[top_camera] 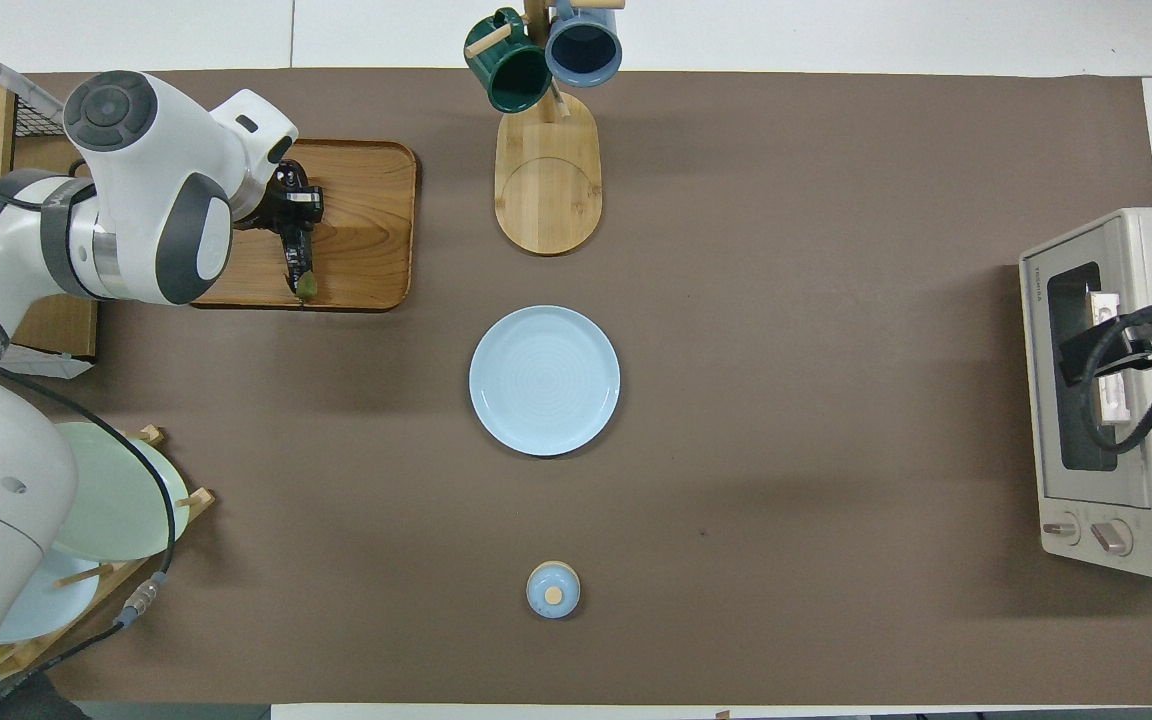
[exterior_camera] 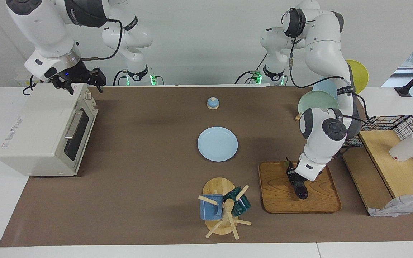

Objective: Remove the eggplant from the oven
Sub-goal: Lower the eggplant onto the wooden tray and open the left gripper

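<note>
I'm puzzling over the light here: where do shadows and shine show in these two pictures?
Facing view: soft shadows spread on the brown mat beside the oven and under the plate, and the eggplant on the tray carries a small glint. Overhead view: the left arm's shadow darkens the mat near the tray, and the plate looks evenly lit, with no glare.
</note>
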You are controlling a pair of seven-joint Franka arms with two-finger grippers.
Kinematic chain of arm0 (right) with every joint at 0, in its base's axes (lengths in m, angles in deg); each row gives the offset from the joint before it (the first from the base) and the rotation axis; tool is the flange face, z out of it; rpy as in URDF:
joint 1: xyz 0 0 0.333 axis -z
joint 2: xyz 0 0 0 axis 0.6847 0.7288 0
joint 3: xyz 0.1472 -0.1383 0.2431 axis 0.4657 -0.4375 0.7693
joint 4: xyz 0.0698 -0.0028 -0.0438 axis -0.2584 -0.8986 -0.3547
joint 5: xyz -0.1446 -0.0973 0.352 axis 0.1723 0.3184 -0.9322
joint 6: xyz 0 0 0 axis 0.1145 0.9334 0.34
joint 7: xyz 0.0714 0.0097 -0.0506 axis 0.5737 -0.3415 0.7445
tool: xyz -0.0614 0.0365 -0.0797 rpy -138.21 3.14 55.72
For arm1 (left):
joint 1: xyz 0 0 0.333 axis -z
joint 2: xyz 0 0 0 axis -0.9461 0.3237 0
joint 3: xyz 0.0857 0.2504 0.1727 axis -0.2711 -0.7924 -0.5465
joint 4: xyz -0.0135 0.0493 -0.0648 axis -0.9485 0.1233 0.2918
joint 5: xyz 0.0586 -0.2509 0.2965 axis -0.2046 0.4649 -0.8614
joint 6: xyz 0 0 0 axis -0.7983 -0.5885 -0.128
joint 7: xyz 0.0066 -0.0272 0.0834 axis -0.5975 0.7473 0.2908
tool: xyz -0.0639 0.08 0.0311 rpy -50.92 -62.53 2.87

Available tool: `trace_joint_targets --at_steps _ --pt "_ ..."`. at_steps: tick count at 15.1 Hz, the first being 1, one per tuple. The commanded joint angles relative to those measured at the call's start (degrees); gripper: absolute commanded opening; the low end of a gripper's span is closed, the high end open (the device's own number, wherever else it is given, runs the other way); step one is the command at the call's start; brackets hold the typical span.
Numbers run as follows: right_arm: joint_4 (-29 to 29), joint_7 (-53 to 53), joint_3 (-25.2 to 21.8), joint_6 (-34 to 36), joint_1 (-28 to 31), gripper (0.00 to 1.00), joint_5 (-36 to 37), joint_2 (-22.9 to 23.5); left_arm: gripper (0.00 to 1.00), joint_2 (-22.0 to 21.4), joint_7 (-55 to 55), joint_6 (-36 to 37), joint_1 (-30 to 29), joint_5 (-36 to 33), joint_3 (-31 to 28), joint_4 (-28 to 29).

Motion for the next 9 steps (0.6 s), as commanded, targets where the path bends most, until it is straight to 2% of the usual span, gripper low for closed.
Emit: trace_joint_targets --at_steps 1,4,9 --pt "-1.3 -0.7 0.1 -1.3 0.4 1.0 -1.3 -1.0 1.0 0.6 0.2 1.9 0.4 0.5 0.0 -1.8" --pt "-1.3 -0.7 0.1 -1.3 0.4 1.0 -1.3 -1.0 1.0 -2.5 0.2 2.5 0.7 1.6 -0.1 -1.5" --pt "-1.3 -0.7 0.1 -1.3 0.4 1.0 -1.3 -1.0 1.0 -9.8 -0.2 10.7 0.4 1.7 -0.1 -1.3"
